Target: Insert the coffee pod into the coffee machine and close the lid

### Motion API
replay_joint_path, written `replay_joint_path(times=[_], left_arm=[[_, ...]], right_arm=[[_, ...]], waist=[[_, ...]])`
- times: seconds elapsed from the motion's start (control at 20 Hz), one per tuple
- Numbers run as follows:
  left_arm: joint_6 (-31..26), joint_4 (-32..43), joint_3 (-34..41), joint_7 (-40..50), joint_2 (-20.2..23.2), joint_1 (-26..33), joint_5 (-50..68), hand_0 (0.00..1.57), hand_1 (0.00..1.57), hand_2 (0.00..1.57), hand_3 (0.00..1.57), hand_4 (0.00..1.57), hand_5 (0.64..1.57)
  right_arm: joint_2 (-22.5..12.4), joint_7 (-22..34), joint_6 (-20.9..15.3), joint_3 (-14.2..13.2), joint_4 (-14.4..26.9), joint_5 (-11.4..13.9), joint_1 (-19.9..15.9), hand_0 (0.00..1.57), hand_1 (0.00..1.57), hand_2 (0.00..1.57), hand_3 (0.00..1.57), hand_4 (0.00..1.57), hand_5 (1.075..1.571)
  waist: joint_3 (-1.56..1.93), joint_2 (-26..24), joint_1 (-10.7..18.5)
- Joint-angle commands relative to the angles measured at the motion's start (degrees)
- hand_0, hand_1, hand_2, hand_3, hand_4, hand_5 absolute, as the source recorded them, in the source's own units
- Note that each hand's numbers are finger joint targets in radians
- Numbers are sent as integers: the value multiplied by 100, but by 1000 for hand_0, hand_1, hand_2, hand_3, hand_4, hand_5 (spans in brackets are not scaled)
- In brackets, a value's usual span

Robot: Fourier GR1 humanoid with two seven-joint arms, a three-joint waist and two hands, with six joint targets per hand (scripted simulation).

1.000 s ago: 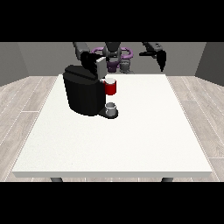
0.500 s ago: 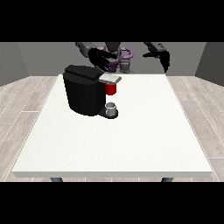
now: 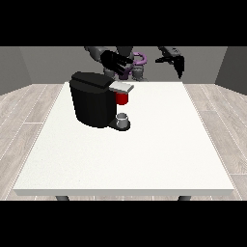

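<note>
Front view: one coffee machine (image 3: 96, 103), two hands.

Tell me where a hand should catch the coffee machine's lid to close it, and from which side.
Probably the lid's grey front edge, which juts out over the red thing at the machine. Come from above and behind, where the hand at the view's left hovers. The coffee machine has a flat top and the lid sticks out past the body, so pressing down there looks easiest.

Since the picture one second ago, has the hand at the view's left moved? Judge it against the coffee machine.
Yes. The hand at the view's left has shifted slightly towards the view's right and up, still behind the coffee machine.
</note>
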Motion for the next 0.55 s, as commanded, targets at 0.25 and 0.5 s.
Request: replay_joint_path(times=[0.25, 0.5], left_arm=[[129, 52, -89, -349, -278, 293, 31, 0, 0, 0, 0, 192, 1571], [126, 281, 272, -131, 22, 411, 194, 0, 0, 0, 0, 192, 1571]], right_arm=[[431, -629, 305, 506, -551, -621, 1014, 0, 0, 0, 0, 275, 1571], [438, -689, 24, 853, -1017, -1192, 2182, 0, 0, 0, 0, 157, 1571]], waist=[[2, -578, -378], [2, -956, -791]])
